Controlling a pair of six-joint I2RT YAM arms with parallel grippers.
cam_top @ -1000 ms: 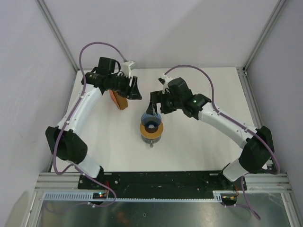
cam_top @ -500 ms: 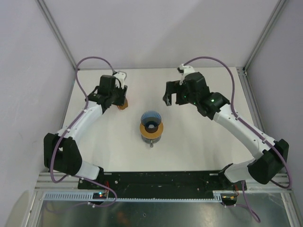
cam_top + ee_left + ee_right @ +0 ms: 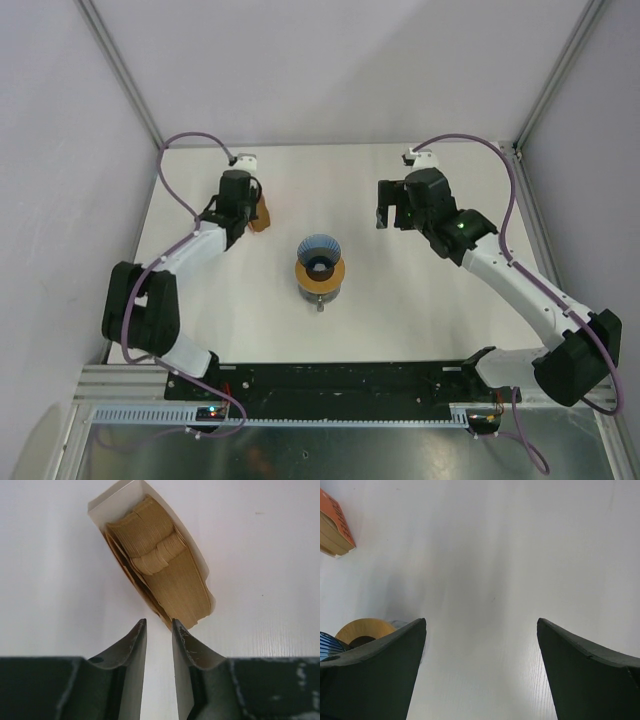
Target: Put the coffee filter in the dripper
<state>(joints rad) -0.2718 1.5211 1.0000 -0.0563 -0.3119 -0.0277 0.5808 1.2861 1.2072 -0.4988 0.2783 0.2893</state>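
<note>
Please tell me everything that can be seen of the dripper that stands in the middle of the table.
The dripper is a small blue cone with fine ribs, plastic by its look, with a dark hole at its centre. A flat orange-brown ring collar sits around it, above a greyish clear base. It appears to stand upright, mouth up, near the middle of the white table. No filter lies in it, and nothing but the table touches it.

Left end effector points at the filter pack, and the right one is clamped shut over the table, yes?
No: the right end effector is wide open, not shut, as the right wrist view shows. The left end effector does point at the filter pack.
</note>
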